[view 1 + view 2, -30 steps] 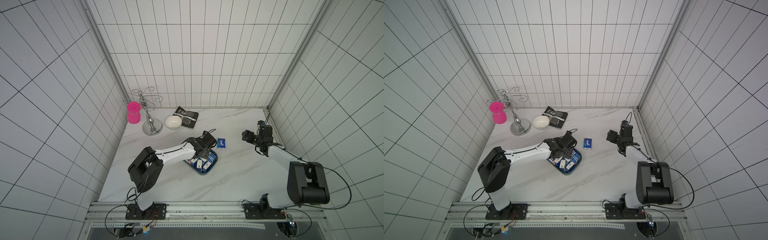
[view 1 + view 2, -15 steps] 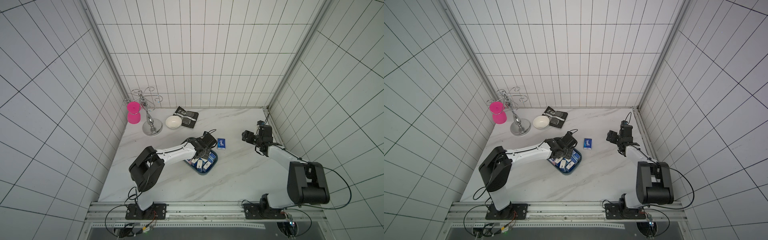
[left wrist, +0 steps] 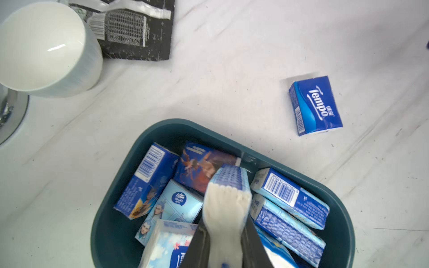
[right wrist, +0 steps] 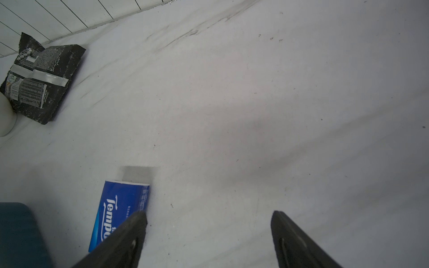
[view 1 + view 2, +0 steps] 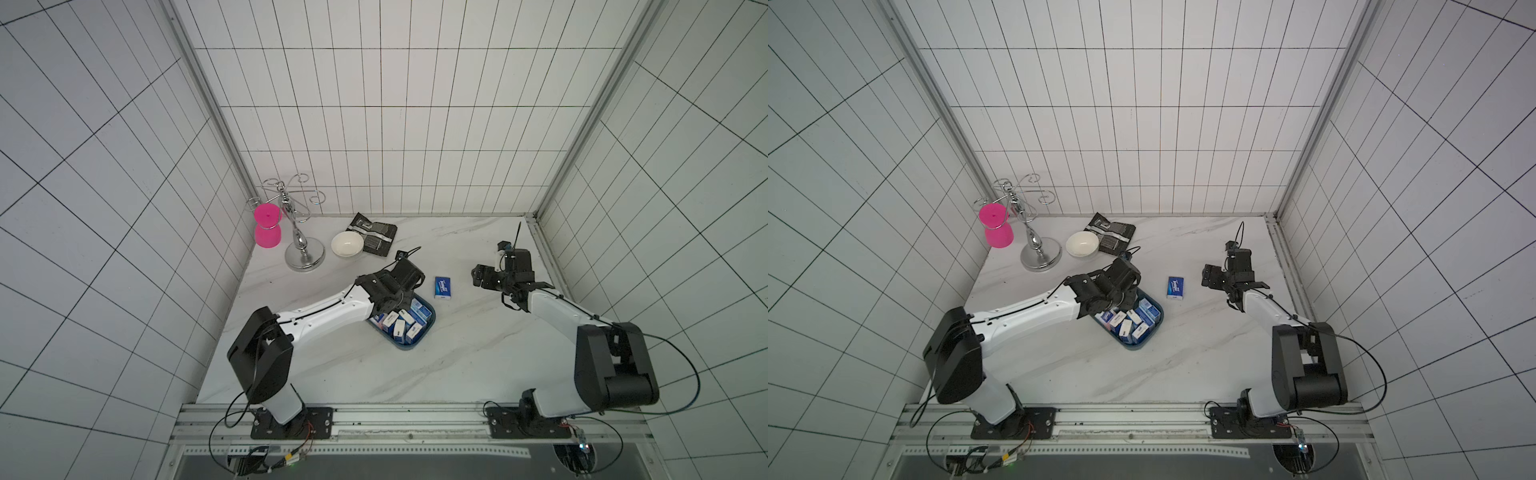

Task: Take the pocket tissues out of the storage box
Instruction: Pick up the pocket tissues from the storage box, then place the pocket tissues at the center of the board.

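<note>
In both top views, the storage box point(image 5: 409, 347) sits mid-table point(image 5: 457, 365), packed with pocket tissues point(image 5: 401, 326). The left arm point(image 5: 324, 309) reaches over its far end. A Tempo packet point(image 5: 443, 287) lies on the table just beyond the box, between it and the right end effector point(image 5: 478, 276).

In the left wrist view, the left end effector point(image 3: 225, 222) pinches a white-edged packet point(image 3: 226, 197), raised above the others in the box.

In the right wrist view, the right end effector's jaws are spread wide over bare table, with the Tempo packet beside one finger.
</note>
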{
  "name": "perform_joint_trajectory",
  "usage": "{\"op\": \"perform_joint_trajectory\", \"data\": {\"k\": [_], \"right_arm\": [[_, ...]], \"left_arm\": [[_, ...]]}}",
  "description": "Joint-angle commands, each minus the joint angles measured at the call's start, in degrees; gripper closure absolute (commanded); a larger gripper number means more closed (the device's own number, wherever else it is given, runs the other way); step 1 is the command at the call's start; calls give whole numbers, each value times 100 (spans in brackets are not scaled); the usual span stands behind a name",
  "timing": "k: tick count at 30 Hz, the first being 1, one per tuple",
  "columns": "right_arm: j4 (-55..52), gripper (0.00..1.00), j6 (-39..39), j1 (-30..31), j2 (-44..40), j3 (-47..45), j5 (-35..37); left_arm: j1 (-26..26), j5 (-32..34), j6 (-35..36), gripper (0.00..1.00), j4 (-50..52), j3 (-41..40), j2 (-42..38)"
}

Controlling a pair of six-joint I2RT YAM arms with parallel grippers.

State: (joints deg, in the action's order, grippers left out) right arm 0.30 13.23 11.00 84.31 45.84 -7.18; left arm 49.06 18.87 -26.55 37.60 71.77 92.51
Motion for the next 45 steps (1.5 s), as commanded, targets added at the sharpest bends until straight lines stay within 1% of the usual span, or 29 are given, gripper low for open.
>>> {"op": "perform_joint_trajectory", "data": {"k": [1, 3, 5, 8, 10, 12, 15, 18, 20, 22, 24, 27, 33, 39, 40, 42, 43, 45], "right_arm": [[-131, 12, -93, 16, -2, 249, -38], [-209, 13, -96, 22, -33, 285, -106], [-245, 13, -1, 16, -74, 285, 40], [-385, 12, 266, -86, -170, 287, 192], [-466, 13, 548, -283, -314, 225, 364], [-617, 12, 740, -471, -504, 150, 713], [-850, 12, 863, -684, -779, 83, 932], [-1007, 13, 899, -688, -961, 36, 925], [-1130, 12, 943, -696, -1047, -14, 1154], [-1353, 12, 991, -753, -1104, -2, 1477], [-1528, 11, 1053, -868, -1178, 8, 1615], [-1534, 11, 1127, -954, -1391, -112, 1676], [-1541, 11, 1136, -965, -1549, -170, 1646], [-1515, 13, 1174, -941, -1697, -328, 1256], [-1518, 13, 1173, -924, -1739, -352, 1218], [-1618, 14, 1171, -871, -1748, -317, 1075], [-1737, 14, 1158, -801, -1703, -247, 1008], [-1955, 15, 1079, -585, -1626, -120, 1090]], "left_arm": [[25, 73, 87, 85, 27, 376, -190], [25, -98, 152, 85, -28, 620, -177], [25, -305, 238, 85, -180, 801, -101], [48, -954, 538, 84, -524, 1059, 141], [69, -1311, 772, 84, -396, 1509, 518], [73, -1675, 1023, 84, -207, 1969, 911], [73, -2433, 1380, 84, -79, 2547, 1472], [155, -2967, 1868, 83, -50, 2992, 1965], [192, -3377, 2202, 83, 170, 3454, 2356], [224, -3744, 2478, 83, 569, 4085, 2884], [316, -3814, 2704, 83, 852, 4523, 3269], [444, -3778, 2788, 83, 938, 4811, 3668], [366, -3944, 2651, 83, 827, 5007, 4145], [334, -3841, 2584, 83, 918, 5128, 4477], [309, -3820, 2567, 81, 922, 5123, 4514], [259, -3712, 2470, 67, 923, 5120, 4530], [230, -3647, 2415, 65, 924, 5123, 4510], [177, -3534, 2348, 60, 922, 5123, 4439]]}}
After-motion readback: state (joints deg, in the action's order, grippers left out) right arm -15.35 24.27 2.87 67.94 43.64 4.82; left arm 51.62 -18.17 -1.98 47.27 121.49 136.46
